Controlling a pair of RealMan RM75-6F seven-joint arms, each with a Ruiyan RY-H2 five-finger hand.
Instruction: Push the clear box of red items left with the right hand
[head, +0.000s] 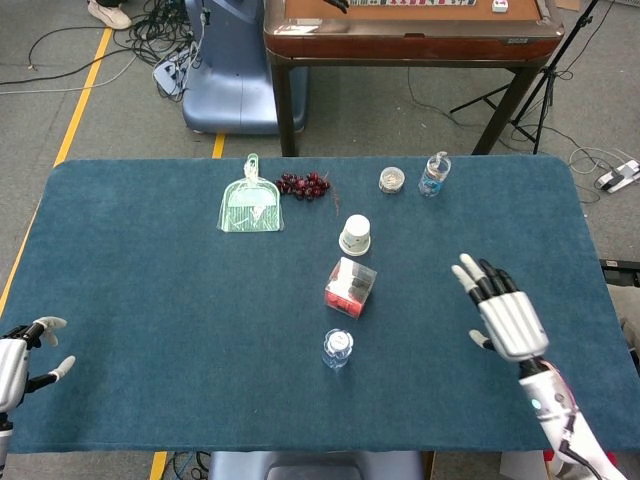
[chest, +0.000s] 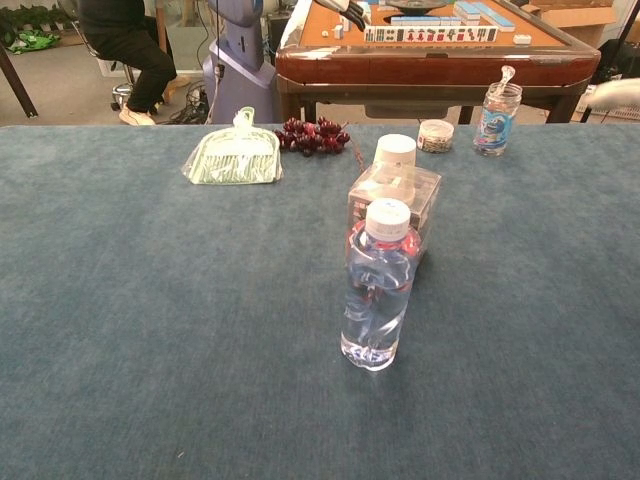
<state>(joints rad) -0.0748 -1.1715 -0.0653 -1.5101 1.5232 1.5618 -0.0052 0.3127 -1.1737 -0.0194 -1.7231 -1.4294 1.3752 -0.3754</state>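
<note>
Both hands hold nothing, fingers spread. Right hand (head: 503, 313) well apart from clear box (head: 350, 287), box lying left of its fingertips. Push looks finished; any further shove needs fresh approach.
</note>
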